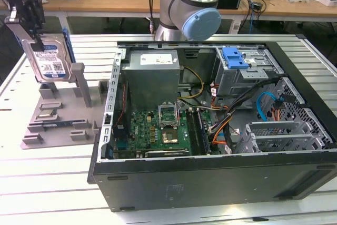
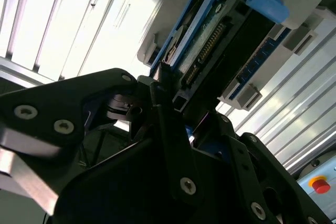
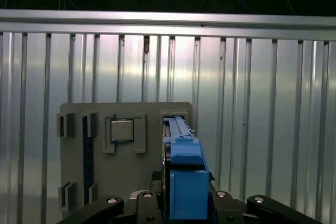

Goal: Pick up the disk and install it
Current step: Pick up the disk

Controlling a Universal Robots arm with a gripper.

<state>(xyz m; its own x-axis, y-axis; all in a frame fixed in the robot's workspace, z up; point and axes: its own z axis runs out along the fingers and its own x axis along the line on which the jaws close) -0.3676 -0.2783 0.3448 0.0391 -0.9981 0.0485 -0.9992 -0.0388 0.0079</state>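
The disk (image 1: 50,59) is a silver hard drive with a white-and-blue label and a blue carrier frame. It stands upright at the exterior view's left, over the grey stand (image 1: 52,125). My gripper (image 1: 32,29) grips its upper edge from above, shut on it. In the first wrist view the disk (image 3: 184,177) shows edge-on between my black fingers (image 3: 142,199), with the stand (image 3: 73,150) behind it. The second wrist view shows the disk's connector end (image 2: 210,56) clamped in the gripper (image 2: 191,116). Whether the disk's lower edge touches the stand I cannot tell.
An open computer case (image 1: 210,183) lies on the slatted metal table (image 1: 47,183), to the exterior view's right of the stand. Inside it are a motherboard (image 1: 158,127), a power supply (image 1: 152,75) and a grey drive cage with a blue latch (image 1: 235,58). A square chip (image 3: 122,129) sits on the stand.
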